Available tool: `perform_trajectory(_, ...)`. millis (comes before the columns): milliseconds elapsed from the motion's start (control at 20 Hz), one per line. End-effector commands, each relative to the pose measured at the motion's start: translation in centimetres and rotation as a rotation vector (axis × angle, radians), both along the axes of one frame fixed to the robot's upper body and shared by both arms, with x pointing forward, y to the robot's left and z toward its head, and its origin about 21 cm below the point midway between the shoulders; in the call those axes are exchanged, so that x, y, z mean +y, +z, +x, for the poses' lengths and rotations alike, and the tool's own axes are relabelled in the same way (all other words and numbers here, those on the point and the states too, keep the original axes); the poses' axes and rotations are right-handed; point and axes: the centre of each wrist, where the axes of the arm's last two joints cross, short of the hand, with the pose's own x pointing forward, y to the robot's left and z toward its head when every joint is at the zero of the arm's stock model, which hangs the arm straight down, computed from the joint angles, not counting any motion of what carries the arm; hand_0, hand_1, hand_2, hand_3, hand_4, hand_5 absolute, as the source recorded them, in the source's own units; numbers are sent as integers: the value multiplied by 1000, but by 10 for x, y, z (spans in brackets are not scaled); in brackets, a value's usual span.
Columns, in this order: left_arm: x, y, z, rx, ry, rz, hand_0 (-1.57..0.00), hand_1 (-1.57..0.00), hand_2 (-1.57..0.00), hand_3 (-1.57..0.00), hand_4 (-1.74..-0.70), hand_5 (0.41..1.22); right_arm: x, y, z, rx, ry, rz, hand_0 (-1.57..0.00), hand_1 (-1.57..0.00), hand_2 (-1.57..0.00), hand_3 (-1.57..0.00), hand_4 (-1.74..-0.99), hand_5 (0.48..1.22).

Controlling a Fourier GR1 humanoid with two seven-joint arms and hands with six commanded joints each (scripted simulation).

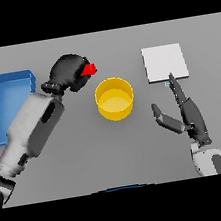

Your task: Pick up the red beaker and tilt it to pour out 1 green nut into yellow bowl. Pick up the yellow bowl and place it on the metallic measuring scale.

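left hand (68, 72): curled round small red beaker (89, 69)
pour target: round yellow bowl (114, 98), just right and nearer
right hand (183, 111): fingers straight, idle

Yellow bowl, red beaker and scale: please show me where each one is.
Bowl (102, 89): head view, on its rim.
Beaker (90, 69): head view, on the red part showing beyond the left hand (68, 72).
Scale (164, 62): head view, on its plate.

one red beaker (90, 69) (mostly hidden), one yellow bowl (114, 98)
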Motion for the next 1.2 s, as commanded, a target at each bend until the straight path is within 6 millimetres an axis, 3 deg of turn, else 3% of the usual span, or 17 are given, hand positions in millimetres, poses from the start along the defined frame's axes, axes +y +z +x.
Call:
perform_trajectory(0,-5,0,0,-2,-13,63,-1571,-1571,-1571,-1571,-1741,1197,0,2,-2,-10,0,-5,1,1,1,1,-1187,676)
perform_trajectory(50,-7,2,4,-4,-18,142,-1571,-1571,-1571,-1571,-1689,1202,-1,2,-5,-1,-3,-5,1,1,1,1,-1191,675)
perform_trajectory(200,-19,10,8,-32,-98,317,-1571,-1571,-1571,-1383,-1710,1211,2,-1,-1,33,-9,18,1,1,1,1,-1195,671)
perform_trajectory(400,-36,18,11,-62,-188,520,-1571,-1571,-1571,-1295,-1719,1217,-2,-1,-2,28,-11,60,1,1,1,1,-1206,639)
perform_trajectory(700,-59,22,14,-134,-333,738,-1571,-1571,-1571,-1499,-1730,1220,0,-4,-7,10,-36,24,1,1,1,1,-1213,591)
perform_trajectory(1150,-77,28,14,-292,-480,1062,-1571,-1571,-1571,-1561,-1737,1221,4,-7,-2,-4,-34,38,1,1,1,1,-1135,567)
